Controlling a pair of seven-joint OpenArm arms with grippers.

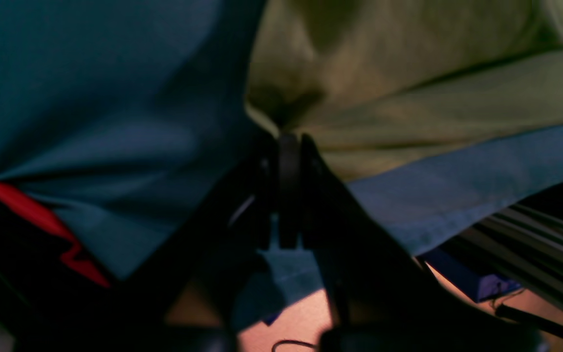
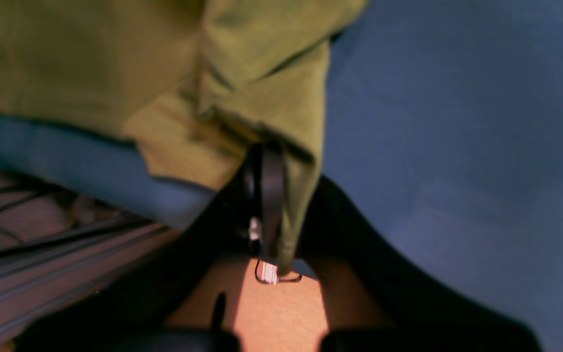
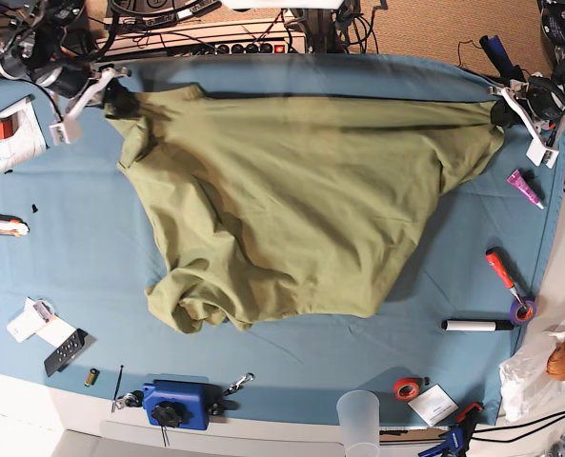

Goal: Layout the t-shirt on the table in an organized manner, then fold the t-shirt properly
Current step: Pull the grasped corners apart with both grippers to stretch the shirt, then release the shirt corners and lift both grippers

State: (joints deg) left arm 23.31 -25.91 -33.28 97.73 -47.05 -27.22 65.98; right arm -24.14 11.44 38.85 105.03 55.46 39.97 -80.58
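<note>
The olive-green t-shirt (image 3: 301, 209) lies stretched across the far half of the teal-blue table (image 3: 72, 286), with its near part bunched toward the left. My left gripper (image 3: 499, 109) is shut on the shirt's far right corner. In the left wrist view the closed fingertips (image 1: 289, 142) pinch the shirt (image 1: 408, 73) above the table cloth (image 1: 91, 98). My right gripper (image 3: 116, 99) is shut on the shirt's far left corner. The right wrist view shows the shirt (image 2: 115, 63) pinched by the gripper (image 2: 267, 156), a flap hanging past the table edge (image 2: 91, 166).
Around the shirt lie a white box (image 3: 13, 133) at the left, a pink tube (image 3: 525, 188), a red screwdriver (image 3: 502, 269), a tape roll (image 3: 523, 311) and a white marker (image 3: 477, 326) at the right. A blue device (image 3: 175, 403) and a clear cup (image 3: 360, 419) stand at the near edge.
</note>
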